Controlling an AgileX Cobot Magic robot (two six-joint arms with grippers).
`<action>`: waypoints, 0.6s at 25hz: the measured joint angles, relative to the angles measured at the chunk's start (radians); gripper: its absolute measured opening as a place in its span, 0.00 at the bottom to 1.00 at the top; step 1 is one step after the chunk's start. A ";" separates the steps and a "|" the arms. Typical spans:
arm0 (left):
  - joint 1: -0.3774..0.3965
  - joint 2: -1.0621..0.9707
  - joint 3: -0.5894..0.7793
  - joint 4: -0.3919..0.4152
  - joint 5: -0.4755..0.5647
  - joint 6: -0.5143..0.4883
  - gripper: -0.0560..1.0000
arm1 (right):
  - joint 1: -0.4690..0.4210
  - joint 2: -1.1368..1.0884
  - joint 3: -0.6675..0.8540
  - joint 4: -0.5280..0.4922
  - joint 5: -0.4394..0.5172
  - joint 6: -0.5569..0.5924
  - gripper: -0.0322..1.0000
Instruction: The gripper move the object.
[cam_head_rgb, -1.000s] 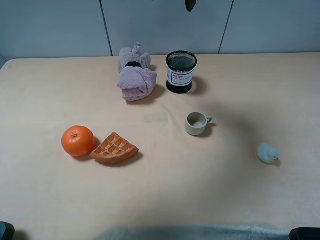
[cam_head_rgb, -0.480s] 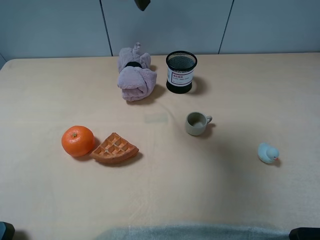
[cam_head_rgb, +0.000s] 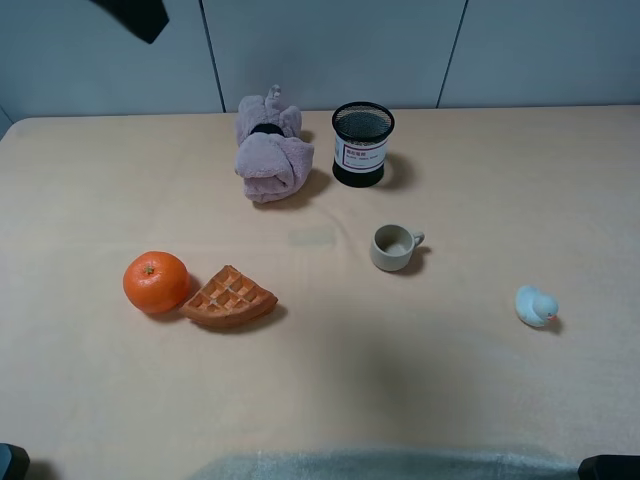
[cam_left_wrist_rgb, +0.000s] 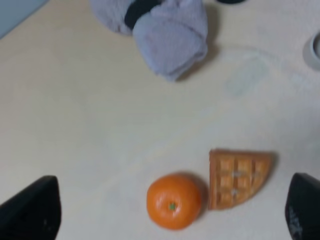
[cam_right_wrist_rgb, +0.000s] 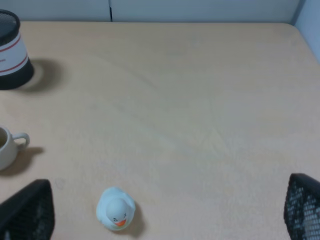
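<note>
The black wire-mesh pen cup (cam_head_rgb: 362, 145) with a white, red-marked label stands upright at the back middle of the table. It also shows at the edge of the right wrist view (cam_right_wrist_rgb: 10, 50). Neither gripper is near it. In the left wrist view my left gripper (cam_left_wrist_rgb: 167, 217) is open and empty, high above the orange and the waffle. In the right wrist view my right gripper (cam_right_wrist_rgb: 165, 212) is open and empty, high above the table's right side. A dark piece of an arm (cam_head_rgb: 135, 15) shows at the top left of the exterior view.
A grey-beige mug (cam_head_rgb: 393, 247) stands in front of the pen cup. A rolled lilac towel (cam_head_rgb: 270, 150) lies left of the cup. An orange (cam_head_rgb: 155, 282) and a waffle wedge (cam_head_rgb: 230, 297) lie at the front left. A pale blue duck (cam_head_rgb: 535, 306) sits at the right.
The dark arm piece at the top of the exterior view has moved from above the pen cup leftward to the top left. The objects on the table have not moved.
</note>
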 joint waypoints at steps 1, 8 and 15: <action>0.000 -0.029 0.026 0.000 0.000 0.003 0.90 | 0.000 0.000 0.000 0.000 0.000 0.000 0.70; 0.000 -0.287 0.230 0.000 0.001 0.009 0.98 | 0.000 0.000 0.000 0.000 0.000 0.000 0.70; 0.000 -0.569 0.379 -0.078 0.002 0.011 0.99 | 0.000 0.000 0.000 0.000 0.000 0.000 0.70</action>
